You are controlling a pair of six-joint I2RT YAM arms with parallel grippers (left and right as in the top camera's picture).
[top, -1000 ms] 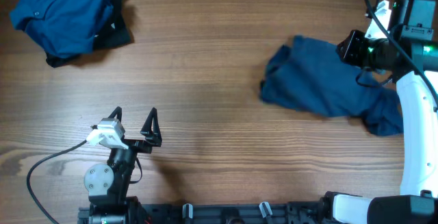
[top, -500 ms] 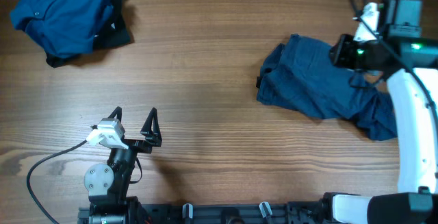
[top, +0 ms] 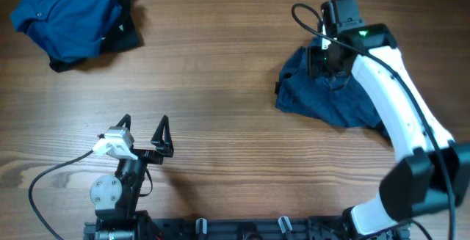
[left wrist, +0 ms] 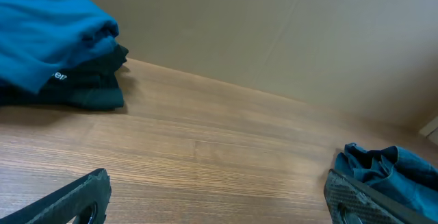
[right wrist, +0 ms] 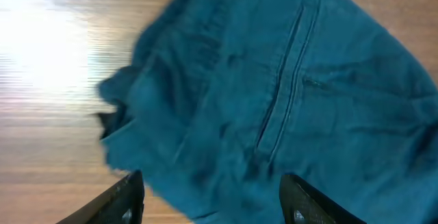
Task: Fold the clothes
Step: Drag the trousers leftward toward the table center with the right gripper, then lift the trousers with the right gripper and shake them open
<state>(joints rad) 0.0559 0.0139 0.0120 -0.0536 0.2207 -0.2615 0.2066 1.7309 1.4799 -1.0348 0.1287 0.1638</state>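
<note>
The dark navy shorts [top: 323,97] lie crumpled at the right of the table, with seams and a pocket line showing in the right wrist view [right wrist: 287,94]. My right gripper [top: 321,58] hovers over their upper edge. In its own view the right gripper [right wrist: 215,200] has its jaws wide apart above the cloth and grips nothing. A brighter blue shirt [top: 66,12] sits bunched at the far left on a dark piece. My left gripper [top: 143,126] rests open near the front edge, empty [left wrist: 219,196], with the shirt [left wrist: 48,25] far ahead on its left.
Bare wooden table [top: 213,71] stretches between the two cloth heaps. The right arm's white link [top: 400,115] crosses over the shorts' right part. A corner of the shorts [left wrist: 383,172] shows by the left gripper's right finger. A cable [top: 51,177] loops by the left arm's base.
The right arm swung left from the table's right edge to above the shorts' upper edge, its jaws spread open, and the shorts shifted slightly. The left arm stayed still.
</note>
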